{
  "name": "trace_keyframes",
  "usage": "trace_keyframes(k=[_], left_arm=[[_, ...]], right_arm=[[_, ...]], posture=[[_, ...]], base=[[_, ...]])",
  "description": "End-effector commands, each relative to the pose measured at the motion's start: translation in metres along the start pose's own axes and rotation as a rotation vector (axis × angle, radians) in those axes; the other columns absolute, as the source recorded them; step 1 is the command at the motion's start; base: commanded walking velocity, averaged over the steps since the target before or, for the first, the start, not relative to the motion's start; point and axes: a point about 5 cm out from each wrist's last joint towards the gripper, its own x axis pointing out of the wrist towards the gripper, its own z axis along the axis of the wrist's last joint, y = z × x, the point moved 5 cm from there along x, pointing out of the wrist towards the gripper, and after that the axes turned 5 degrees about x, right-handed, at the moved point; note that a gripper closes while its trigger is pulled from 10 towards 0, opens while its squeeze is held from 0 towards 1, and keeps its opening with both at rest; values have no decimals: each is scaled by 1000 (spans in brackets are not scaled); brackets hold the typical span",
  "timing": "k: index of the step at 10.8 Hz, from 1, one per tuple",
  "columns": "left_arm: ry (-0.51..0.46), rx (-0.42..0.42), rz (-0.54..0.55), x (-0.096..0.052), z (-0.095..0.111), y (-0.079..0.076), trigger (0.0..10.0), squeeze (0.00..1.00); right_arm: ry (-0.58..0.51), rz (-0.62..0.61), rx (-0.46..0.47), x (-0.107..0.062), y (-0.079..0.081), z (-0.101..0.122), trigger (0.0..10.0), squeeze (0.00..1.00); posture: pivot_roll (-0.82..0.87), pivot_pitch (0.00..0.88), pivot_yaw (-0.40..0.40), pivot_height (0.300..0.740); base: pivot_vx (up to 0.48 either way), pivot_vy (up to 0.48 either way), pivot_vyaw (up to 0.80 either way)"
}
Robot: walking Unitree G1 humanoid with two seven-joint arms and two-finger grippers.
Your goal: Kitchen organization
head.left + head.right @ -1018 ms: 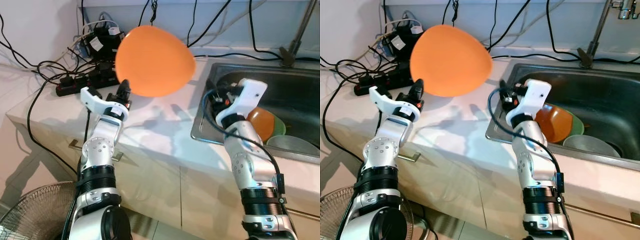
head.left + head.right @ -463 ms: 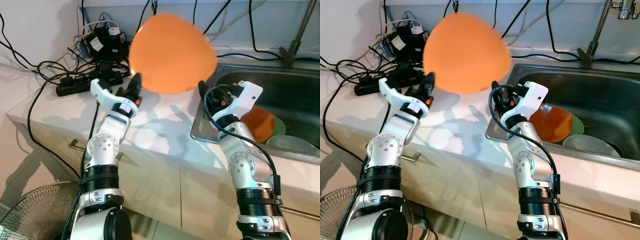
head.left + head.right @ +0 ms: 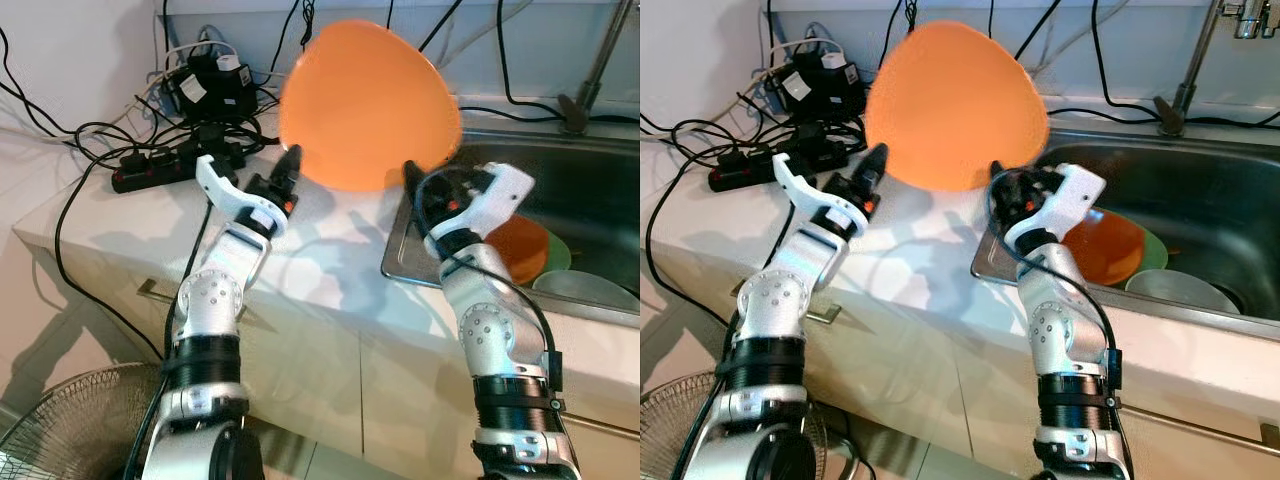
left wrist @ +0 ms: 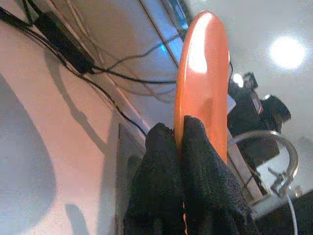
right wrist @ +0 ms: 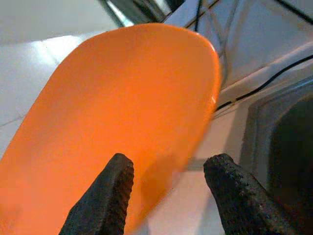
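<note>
A large orange plate (image 3: 370, 105) is held on edge above the counter, next to the sink's left rim. My left gripper (image 3: 292, 160) is shut on its lower left rim; in the left wrist view both black fingers (image 4: 195, 161) pinch the thin edge of the plate (image 4: 203, 73). My right gripper (image 3: 420, 180) is open at the plate's lower right edge. In the right wrist view one finger (image 5: 105, 196) lies against the face of the plate (image 5: 122, 107), and the other stands just past its rim.
The steel sink (image 3: 590, 190) on the right holds an orange bowl (image 3: 520, 245), a green bowl (image 3: 558, 255) and a pale dish (image 3: 585, 290), with the faucet (image 3: 590, 80) behind. Power strips and tangled cables (image 3: 200, 90) crowd the back left counter. A fan (image 3: 60, 420) stands on the floor.
My left gripper has carried the orange plate to the right, towards the sink. My right gripper has stayed by the sink's edge, now at the plate's lower right rim.
</note>
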Motion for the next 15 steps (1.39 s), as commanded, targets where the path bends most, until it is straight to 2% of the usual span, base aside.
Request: trace_keyframes(k=[1, 2, 3, 4, 9, 15], left_arm=[[1, -86, -72, 0, -19, -18, 10000, 0], [5, -87, -73, 0, -20, -18, 10000, 0], [6, -86, -73, 0, -20, -18, 10000, 0], [10, -84, -71, 0, -20, -18, 10000, 0], [11, -79, -65, 0, -21, -16, 10000, 0], [47, 2, -45, -1, -29, -12, 10000, 0]], right_arm=[[1, 6, 31, 4, 6, 1, 10000, 0], [-12, -11, 64, 6, 2, 5, 9176, 0], [-16, -13, 71, 6, 2, 5, 4078, 0], [-27, -15, 83, 6, 2, 8, 0, 0], [-46, -29, 137, 7, -1, 13, 0, 0], [-59, -30, 170, 8, -1, 17, 0, 0]], posture=[[59, 0, 134, 740], [61, 0, 134, 740], [60, 0, 135, 740], [59, 0, 135, 740], [59, 0, 136, 740], [58, 0, 137, 740]], base=[[0, 0, 0], [0, 0, 0], [0, 0, 0], [0, 0, 0], [0, 0, 0], [0, 0, 0]])
